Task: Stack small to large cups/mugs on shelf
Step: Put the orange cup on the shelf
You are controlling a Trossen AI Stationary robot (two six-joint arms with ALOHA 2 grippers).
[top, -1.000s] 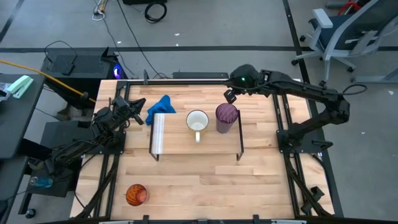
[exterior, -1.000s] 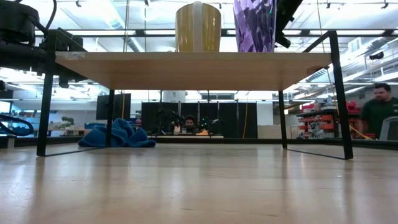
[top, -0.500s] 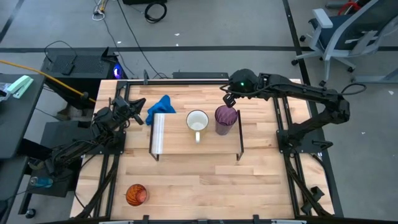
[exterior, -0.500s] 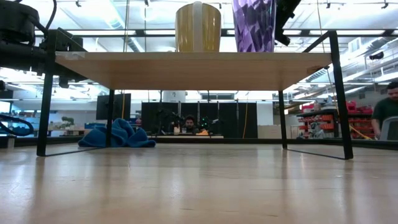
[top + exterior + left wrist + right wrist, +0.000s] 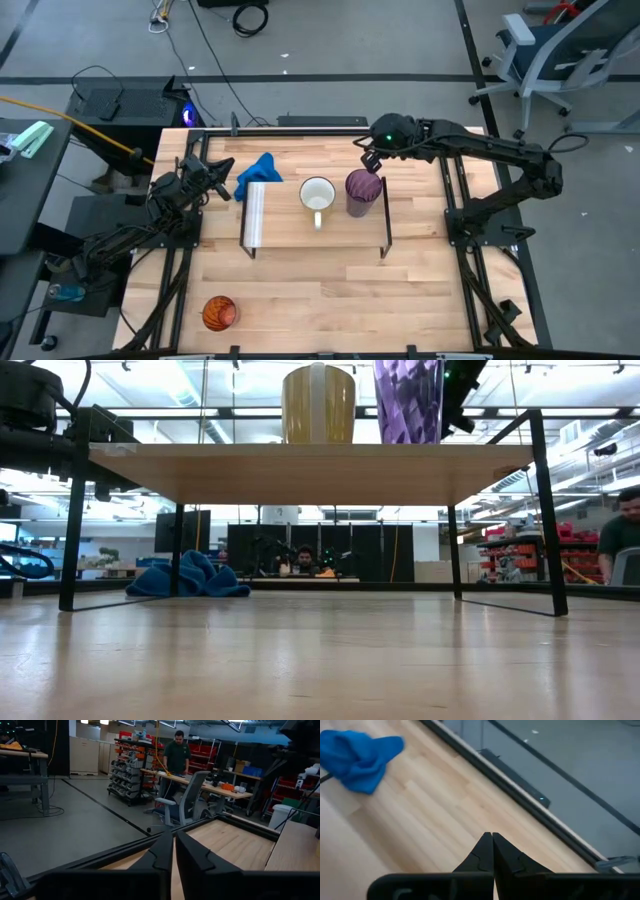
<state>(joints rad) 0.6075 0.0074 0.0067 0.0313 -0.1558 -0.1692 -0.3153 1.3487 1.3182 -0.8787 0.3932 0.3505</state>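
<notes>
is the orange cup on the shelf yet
No, the orange cup sits on the tabletop near the front left corner, well away from the shelf.

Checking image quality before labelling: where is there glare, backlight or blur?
Low view: bright ceiling lights behind backlight the shelf, and the tabletop blurs up close. Left wrist view: the tool's fingers are dark silhouettes. High view: evenly lit.

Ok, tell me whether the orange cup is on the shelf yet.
Not yet. The orange cup stands on the table's near left corner, apart from the shelf.
</notes>
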